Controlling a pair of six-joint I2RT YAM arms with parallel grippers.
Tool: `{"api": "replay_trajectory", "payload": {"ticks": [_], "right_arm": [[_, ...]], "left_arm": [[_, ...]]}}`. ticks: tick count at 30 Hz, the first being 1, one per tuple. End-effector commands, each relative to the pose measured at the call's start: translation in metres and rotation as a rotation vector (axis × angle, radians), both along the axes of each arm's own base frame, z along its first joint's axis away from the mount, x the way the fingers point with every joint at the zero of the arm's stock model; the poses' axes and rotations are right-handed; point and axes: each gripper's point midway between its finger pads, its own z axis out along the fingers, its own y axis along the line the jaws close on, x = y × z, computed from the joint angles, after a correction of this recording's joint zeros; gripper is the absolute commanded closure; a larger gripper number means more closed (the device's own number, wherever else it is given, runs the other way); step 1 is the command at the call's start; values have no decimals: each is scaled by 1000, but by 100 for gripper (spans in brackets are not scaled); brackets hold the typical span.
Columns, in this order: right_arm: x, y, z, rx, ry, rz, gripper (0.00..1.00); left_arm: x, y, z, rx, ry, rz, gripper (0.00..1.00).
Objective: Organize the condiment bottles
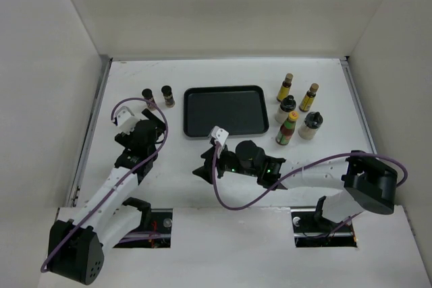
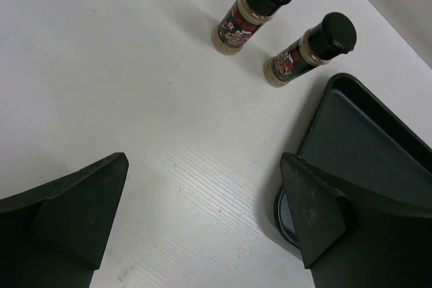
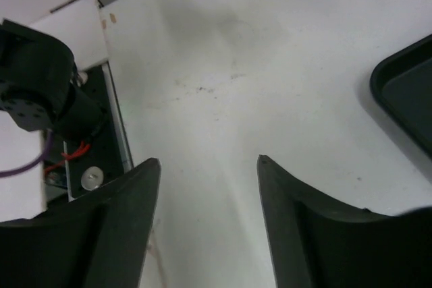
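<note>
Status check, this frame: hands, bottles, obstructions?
Left hand open, empty, aimed at two short dark black-capped jars. Right hand open, empty, over white table. Five other bottles stand right of empty flat black tray. Nothing blocking.

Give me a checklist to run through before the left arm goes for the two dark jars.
1. The left gripper is open and empty: ok.
2. The outer jar and the jar nearer the tray stand upright, not touching: ok.
3. Bare table between the left gripper and the jars: ok.
4. The tray has nothing in it, so there is room to set jars down: ok.
5. The right gripper is empty and away from the jars: ok.
6. Jar caps screwed tight: cannot tell.
</note>
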Motion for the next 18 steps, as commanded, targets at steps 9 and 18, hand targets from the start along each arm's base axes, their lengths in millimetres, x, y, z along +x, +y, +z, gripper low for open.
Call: {"api": "replay_trajectory", "payload": {"ticks": [9,18], "right_arm": [[8,4,25,67,-39,-16,18],[50,-24,34,85,-56,-214,74]], "left_arm": [[18,5,35,-10,-120,59,0],[64,6,77,65,-190,116,0]]}}
